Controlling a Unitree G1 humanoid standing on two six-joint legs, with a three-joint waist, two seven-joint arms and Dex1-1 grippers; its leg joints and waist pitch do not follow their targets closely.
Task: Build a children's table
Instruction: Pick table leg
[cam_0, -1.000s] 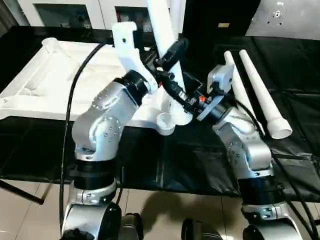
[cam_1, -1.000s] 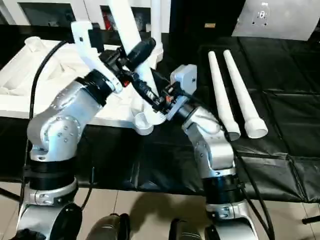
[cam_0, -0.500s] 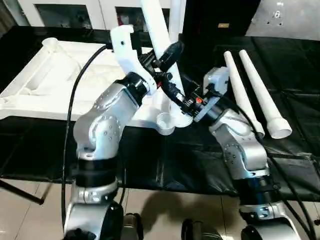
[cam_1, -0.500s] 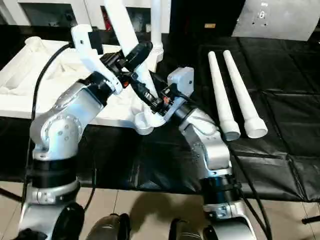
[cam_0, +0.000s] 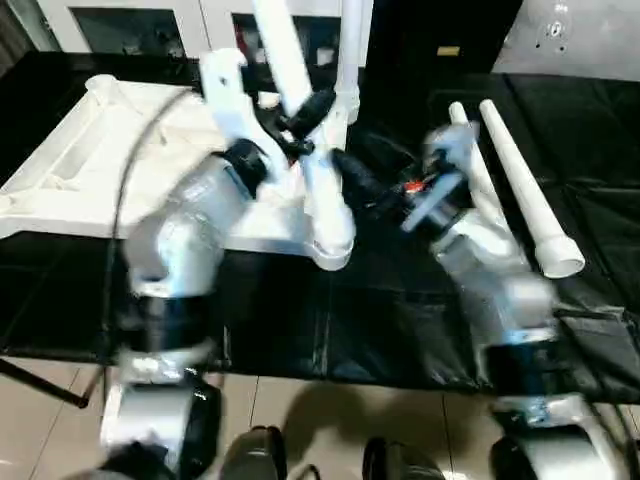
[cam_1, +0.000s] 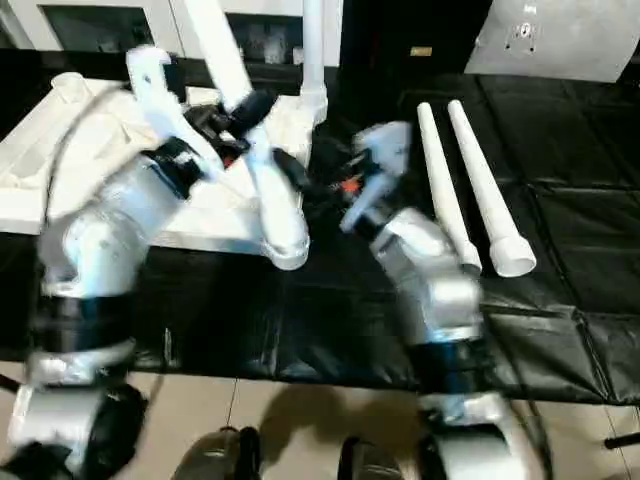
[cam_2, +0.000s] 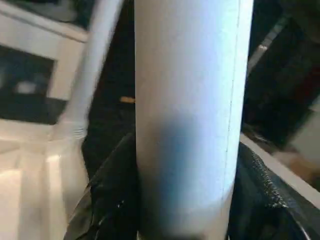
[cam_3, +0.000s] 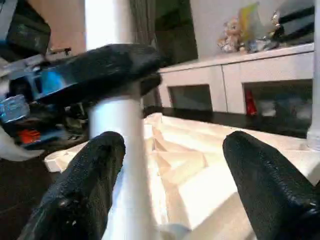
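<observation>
The children's table top (cam_0: 90, 150) lies upside down on the left, all white, ribs up. One leg (cam_0: 350, 50) stands upright at its far corner. My left gripper (cam_0: 305, 110) is shut on a second leg (cam_0: 320, 190), which slants down to the top's near right corner; I cannot tell whether it sits in the socket. In the left wrist view this leg (cam_2: 185, 125) runs between the black fingers (cam_2: 110, 200). My right gripper (cam_3: 172, 142) is open, just right of the leg (cam_3: 120, 150) and off it.
Two more white legs (cam_1: 443, 190) (cam_1: 483, 185) lie side by side on the black cloth (cam_0: 350, 320) at the right. A white cabinet with glass doors (cam_0: 130, 25) stands behind. Tiled floor shows below the near table edge.
My right gripper has opened, moved off the slanted leg's lower part and drawn back to the right. The left arm has swung the leg leftward, its foot now at the corner.
</observation>
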